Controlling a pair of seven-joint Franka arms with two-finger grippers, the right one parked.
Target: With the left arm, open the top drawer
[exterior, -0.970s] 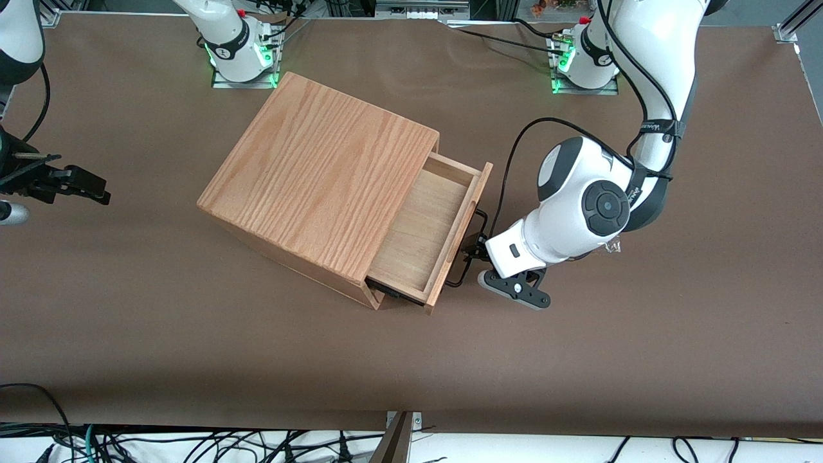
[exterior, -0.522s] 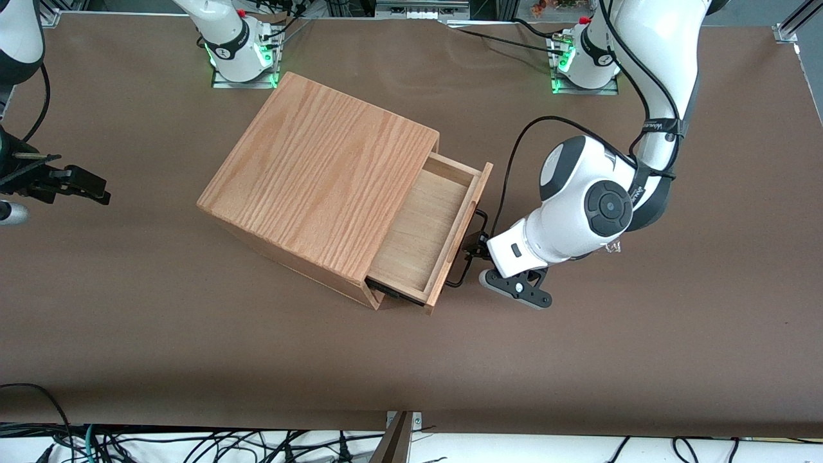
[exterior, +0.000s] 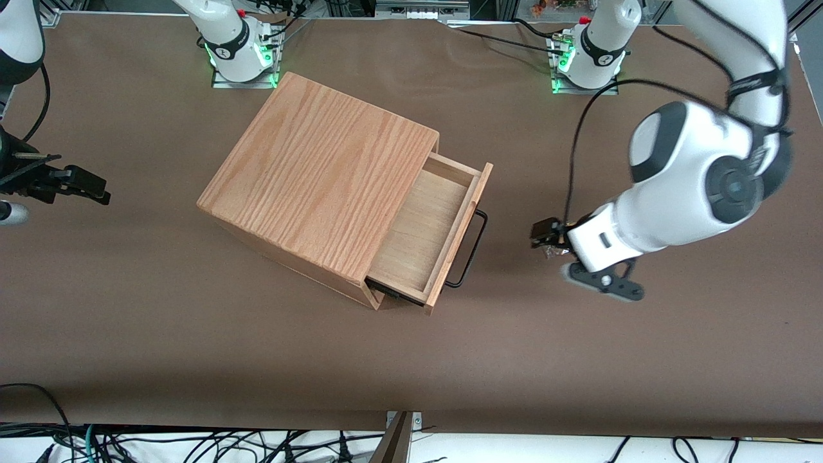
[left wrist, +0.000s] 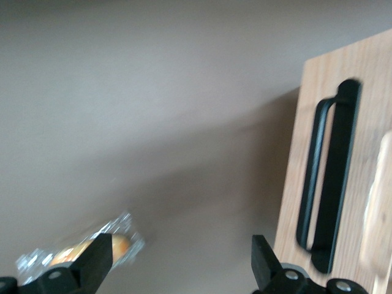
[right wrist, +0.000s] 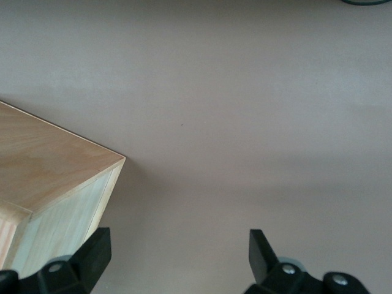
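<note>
**Now: drawer out, tool clear of the handle**

You can see the drawer [exterior: 429, 231] pulled partway out of the cabinet [exterior: 321, 180], its pale wood inside showing and nothing in it. The cabinet sits mid-bench, turned at an angle, with the drawer front facing the working arm's end of the bench [exterior: 193, 347]. The black wire handle [exterior: 472, 247] stands free; nothing touches it.

Your left arm [exterior: 681, 186] hangs over the bench toward its own end, and the tool [exterior: 546, 235] is well apart from the handle. In the wrist view the tool [left wrist: 180, 269] has its two fingers [left wrist: 95, 263] spread wide with nothing between them. The drawer front [left wrist: 343, 184] and handle [left wrist: 331, 184] appear there too. A small clear-wrapped item [left wrist: 86, 248] with something orange inside lies on the bench just by one finger.

No lettering is readable on the cabinet or drawer; a band on the arm carries writing too small to make out.
</note>
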